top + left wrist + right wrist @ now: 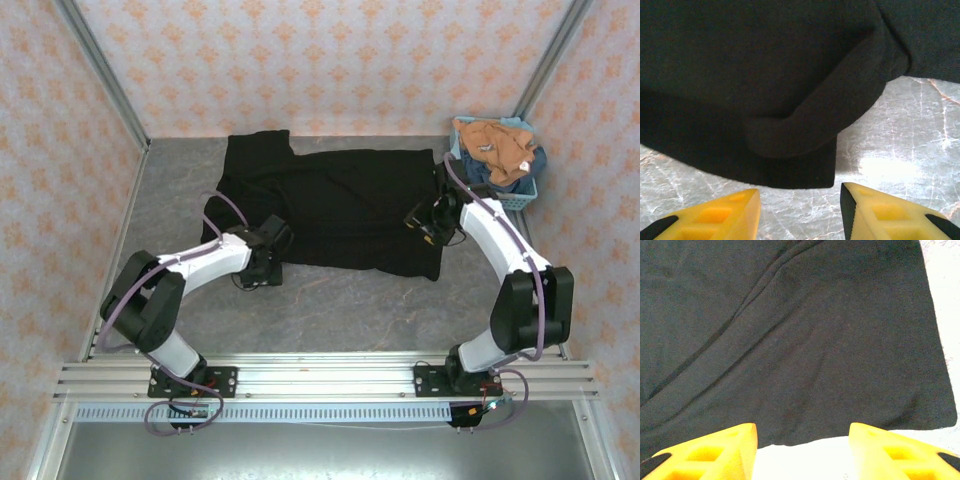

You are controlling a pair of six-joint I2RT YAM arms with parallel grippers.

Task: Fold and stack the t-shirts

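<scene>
Seen from above, a grey marbled table (350, 300) stands inside a booth with pink patterned walls. 2 robot arms are bolted at its near edge. A large black t-shirt (350, 205) lies spread across the middle of the table, wider than it is deep, with 1 sleeve reaching toward the far left. Its print is not visible.

The left gripper (268, 245) sits low at the shirt's near left edge. In the left wrist view, its 2 yellow fingers (715, 215) stand apart with bare table between them and nothing in their hold. Just ahead of them a corner of the black cloth lies doubled over into a thick rolled fold.

The right gripper (432, 222) sits at the shirt's right edge, close to the near right corner. In the right wrist view its yellow fingers (710, 450) are likewise spread and hold nothing. The shirt's edge lies just in front of them, and the cloth beyond is mostly flat, with a few long creases.

In the far right corner stands a light blue mesh basket (528, 190). An orange-tan t-shirt (495, 145) is heaped on top of it. Under that is what appears to be a dark blue t-shirt (484, 173), though it is too bunched to be sure.
</scene>
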